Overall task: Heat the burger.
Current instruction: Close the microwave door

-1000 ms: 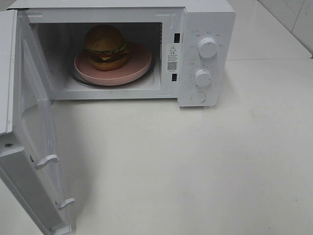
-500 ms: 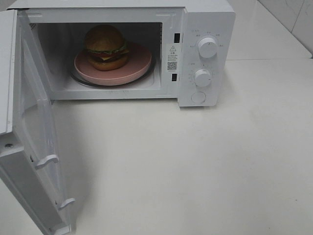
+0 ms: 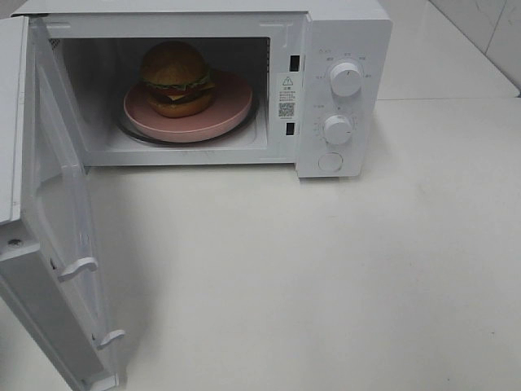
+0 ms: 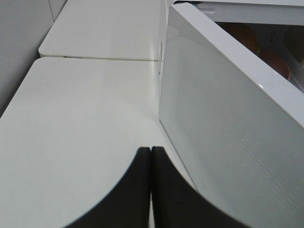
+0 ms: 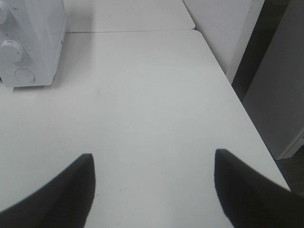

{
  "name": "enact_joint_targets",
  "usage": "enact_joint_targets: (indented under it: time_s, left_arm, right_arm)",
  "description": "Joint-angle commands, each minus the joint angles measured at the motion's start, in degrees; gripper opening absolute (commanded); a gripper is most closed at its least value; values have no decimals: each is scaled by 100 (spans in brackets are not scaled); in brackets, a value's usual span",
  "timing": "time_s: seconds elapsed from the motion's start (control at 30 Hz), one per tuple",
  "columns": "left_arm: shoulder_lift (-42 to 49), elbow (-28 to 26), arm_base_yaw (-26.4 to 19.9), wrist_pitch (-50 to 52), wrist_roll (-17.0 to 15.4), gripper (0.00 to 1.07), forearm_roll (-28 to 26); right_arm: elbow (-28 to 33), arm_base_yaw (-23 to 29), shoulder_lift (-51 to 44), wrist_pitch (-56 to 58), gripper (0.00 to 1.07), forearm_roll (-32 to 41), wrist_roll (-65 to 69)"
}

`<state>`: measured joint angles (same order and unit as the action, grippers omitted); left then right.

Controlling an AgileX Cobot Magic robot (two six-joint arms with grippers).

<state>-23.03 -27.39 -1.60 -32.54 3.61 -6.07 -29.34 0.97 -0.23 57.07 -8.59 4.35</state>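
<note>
Here, the burger (image 3: 175, 77) is sitting inside the open microwave (image 3: 342, 32)

The burger is resting on a pink plate (image 3: 232, 102) in the cavity; the door (image 3: 49, 244) is standing wide open. The left pincer (image 4: 150, 149) is hovering beside the door, fingers pressed together; the right pincer (image 5: 153, 156) is hanging spread apart over the white surface (image 3: 326, 285).

Losing the open microwave door (image 3: 49, 244) past the left and bottom edges of the high view; hiding the rear of the pink plate (image 3: 234, 99) behind the burger (image 3: 175, 77); leaving the print around the upper knob (image 3: 346, 80) and on the warning sticker (image 3: 286, 94) too small for reading. Blurring the orange-brown shapes beyond the door's rim in the left wrist view; cropping the left gripper (image 4: 150, 148), the right gripper (image 5: 153, 153) and, in the right wrist view, the microwave (image 5: 33, 42) at the picture's edge.
</note>
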Motion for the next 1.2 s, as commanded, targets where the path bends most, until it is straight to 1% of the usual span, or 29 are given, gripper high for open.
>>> enact_joint_targets:
  time_s: [0.03,0.1,0.13,0.2,0.23,0.27,0.3,0.33,0.37,0.4,0.47,0.53,0.57,0.6,0.63,0.7,0.73,0.8,0.83,0.87,0.9,0.93,0.97,1.0,1.03,1.07,1.1,1.17,1.2]
  left_arm:
    - [-441,321,-11,1140,-46,0,-6]
    - [-567,413,-11,1392,-46,0,-6]
    - [-796,561,-11,1828,-46,0,-6]
    - [-928,625,-11,2017,-46,0,-6]
    - [-1203,779,-11,2498,-46,0,-11]
    - [-1203,779,-11,2498,-46,0,-11]
    - [-1444,928,-11,2979,-46,0,-11]
    - [-1553,985,-11,3186,-46,0,-11]
    - [-1553,985,-11,3186,-46,0,-11]
    - [-1805,1106,-11,3724,-52,0,-46]
    - [-1902,1152,-11,3936,-69,0,-69]
    - [-2235,1312,-11,4773,-189,0,-92]
    - [-2235,1312,-11,4773,-189,0,-92]
    - [-2435,1438,-11,5288,-189,0,-46]
    - [-2435,1438,-11,5288,-189,0,-46]
    - [-2756,1627,-11,6005,-195,0,223]
    - [-2756,1627,-11,6005,-195,0,223]
    - [-3117,1862,-11,6824,-321,0,487]
    - [-3117,1862,-11,6824,-321,0,487]
    - [-3352,1965,-11,7277,-625,0,688]
    - [-3598,2005,-11,7615,-980,0,1026]
    - [-3598,2005,-11,7615,-980,0,1026]
    - [-3747,2005,-11,7729,-1152,0,1255]
    - [-3747,2005,-11,7729,-1152,0,1255]
    - [-4051,2005,-11,7918,-1524,0,1793]
    - [-4206,2005,-11,7987,-1679,0,2034]
    - [-4206,2005,-11,7987,-1679,0,2034]
    - [-4756,2005,-11,8314,-2086,0,2739]
    - [-4756,2005,-11,8314,-2086,0,2739]
  right_arm:
    - [17,-40,-138,-29,69,-40,-6]
    - [17,-40,-138,-29,69,-40,-6]
    - [17,-40,-138,-29,69,-40,-6]
    - [17,-40,-138,-29,69,-40,-6]
    - [17,-40,-138,-29,69,-40,-6]
    - [17,-40,-138,-29,69,-40,-6]
    - [17,-40,-138,-29,69,-40,-6]
    - [17,-40,-138,-29,69,-40,-6]
    - [17,-40,-138,-29,69,-40,-6]
    - [17,-40,-138,-29,69,-40,-6]
    - [17,-40,-138,-29,69,-40,-6]
    - [17,-40,-138,-29,69,-40,-6]
    - [17,-40,-138,-29,69,-40,-6]
    - [17,-40,-138,-29,69,-40,-6]
    - [17,-40,-138,-29,69,-40,-6]
    - [17,-40,-138,-29,69,-40,-6]
    - [17,-40,-138,-29,69,-40,-6]
    - [17,-40,-138,-29,69,-40,-6]
    - [17,-40,-138,-29,69,-40,-6]
    - [17,-40,-138,-29,69,-40,-6]
    - [17,-40,-138,-29,69,-40,-6]
    - [17,-40,-138,-29,69,-40,-6]
    - [17,-40,-138,-29,69,-40,-6]
    - [17,-40,-138,-29,69,-40,-6]
    - [17,-40,-138,-29,69,-40,-6]
    - [17,-40,-138,-29,69,-40,-6]
    - [17,-40,-138,-29,69,-40,-6]
    - [17,-40,-138,-29,69,-40,-6]
    - [17,-40,-138,-29,69,-40,-6]
